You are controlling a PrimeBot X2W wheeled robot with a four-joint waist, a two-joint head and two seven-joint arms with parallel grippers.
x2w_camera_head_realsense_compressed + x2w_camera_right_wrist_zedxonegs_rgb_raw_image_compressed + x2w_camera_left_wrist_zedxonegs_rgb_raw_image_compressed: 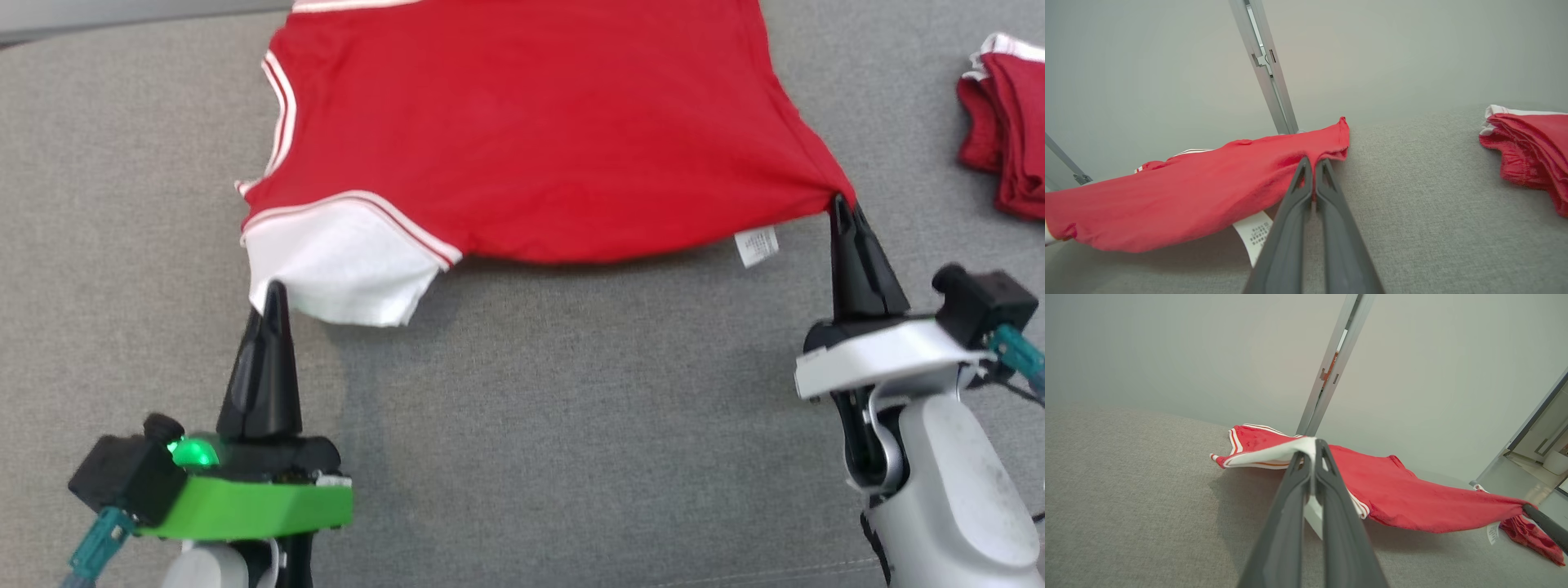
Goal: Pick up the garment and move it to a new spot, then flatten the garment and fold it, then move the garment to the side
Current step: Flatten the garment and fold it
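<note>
The garment is a red shirt with white sleeves and white stripes, stretched out above a grey fabric surface. My left gripper is shut on the edge of its white sleeve; in the left wrist view the sleeve is pinched at my left gripper. My right gripper is shut on the red hem corner at the right, seen pinched in the right wrist view at my right gripper. The garment sags between the two grips, lifted off the surface. A white care label hangs from the hem.
Another red garment with white trim lies bunched at the far right of the surface, also seen as a folded red pile. A metal post stands against the pale wall behind. Bare grey fabric lies in front of the shirt.
</note>
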